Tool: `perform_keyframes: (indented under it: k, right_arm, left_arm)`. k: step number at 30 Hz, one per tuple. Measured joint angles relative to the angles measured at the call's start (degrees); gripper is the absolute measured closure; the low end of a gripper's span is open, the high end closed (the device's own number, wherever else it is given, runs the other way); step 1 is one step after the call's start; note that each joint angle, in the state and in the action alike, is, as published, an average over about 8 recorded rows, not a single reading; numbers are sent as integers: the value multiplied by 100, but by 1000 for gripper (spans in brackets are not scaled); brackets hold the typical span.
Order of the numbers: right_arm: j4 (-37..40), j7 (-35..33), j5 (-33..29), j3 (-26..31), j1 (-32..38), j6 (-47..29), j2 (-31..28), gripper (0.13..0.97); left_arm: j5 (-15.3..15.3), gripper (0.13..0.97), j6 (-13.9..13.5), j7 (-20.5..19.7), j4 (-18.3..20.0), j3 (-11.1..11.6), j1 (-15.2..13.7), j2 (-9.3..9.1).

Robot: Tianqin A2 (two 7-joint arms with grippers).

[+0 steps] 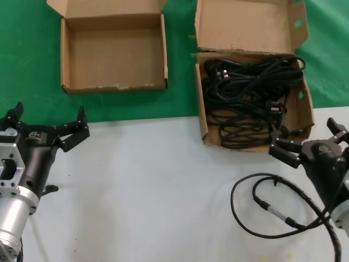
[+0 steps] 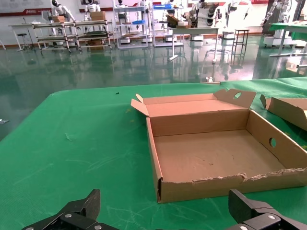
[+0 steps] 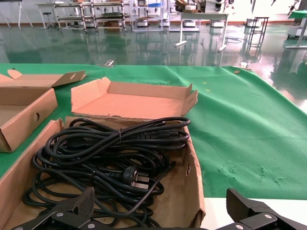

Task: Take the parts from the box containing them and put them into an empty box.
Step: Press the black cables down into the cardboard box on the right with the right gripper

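Note:
Several black cords (image 1: 245, 93) lie tangled in loose coils in the larger cardboard box (image 1: 248, 22), whose tall flap has oval holes. The smaller square box (image 1: 114, 54) to its left holds nothing. My right gripper (image 1: 305, 136) hangs open at the near right corner of the cord box, with nothing between its fingers. In the right wrist view the cords (image 3: 110, 153) and one white-pronged plug lie just beyond that gripper (image 3: 160, 201). My left gripper (image 1: 50, 117) stands open over the white table edge, short of the empty box (image 2: 216, 153), which lies ahead of the gripper (image 2: 165, 206).
A thick black robot cable (image 1: 272, 207) with a metal connector loops on the white table (image 1: 152, 185) near my right arm. The empty box rests on green cloth (image 1: 27, 54) behind the white surface; the cord box straddles the two. A strip of cloth separates the boxes.

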State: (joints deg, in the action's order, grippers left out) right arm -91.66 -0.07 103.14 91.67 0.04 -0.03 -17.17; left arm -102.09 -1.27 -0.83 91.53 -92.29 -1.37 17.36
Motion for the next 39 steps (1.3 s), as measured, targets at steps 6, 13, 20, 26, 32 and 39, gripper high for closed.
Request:
perform_keyframes:
  k: [6, 13, 20, 26, 32, 39]
  right_arm:
    - [-3, -6, -3, 18, 1, 17, -20, 129]
    - [-101, -135, 104, 332, 32, 249, -407, 129]
    - [-410, -722, 834, 1382, 366, 746, -1653, 129]
    - [-710, -1611, 1707, 2684, 1135, 1044, -2906, 129]
    - [-915, -2978, 2415, 4128, 2400, 1147, -3832, 129]
    - [-827, -4815, 3202, 5789, 4138, 1209, -4343, 129]
  left_arm:
    - [0, 186, 0, 0, 0, 0, 0, 0]
    - [0, 261, 0, 0, 0, 0, 0, 0]
    - [0, 368, 0, 0, 0, 0, 0, 0]
    - [0, 446, 0, 0, 0, 0, 0, 0]
    - [0, 575, 0, 0, 0, 0, 0, 0]
    - [0, 741, 0, 0, 0, 0, 0, 0]
